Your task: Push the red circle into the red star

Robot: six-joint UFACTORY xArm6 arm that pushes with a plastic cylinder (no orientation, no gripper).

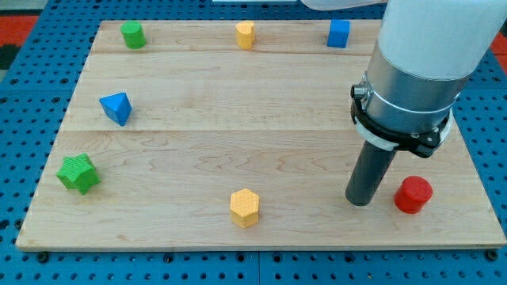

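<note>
Item: red circle (413, 195), a smooth plastic cylinder, lay near the right front edge of the pale wood-grain board (238, 119), just right of the dark rod's tip (359, 203), which carried no jaws; yellow hexagon (245, 208) sat left, red star unseen.

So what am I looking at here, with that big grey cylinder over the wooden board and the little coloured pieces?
That cylinder is a robot arm. It has no jaws and holds nothing: it ends in a dark rod, and my tip pushes blocks along the wooden board. The single camera looks down at a slant. My tip stands just to the view's left of the red circle, apart from it. Also there: green cylinder, green star, blue triangle, blue cube, yellow hexagon, yellow heart. No red star shows.
</note>
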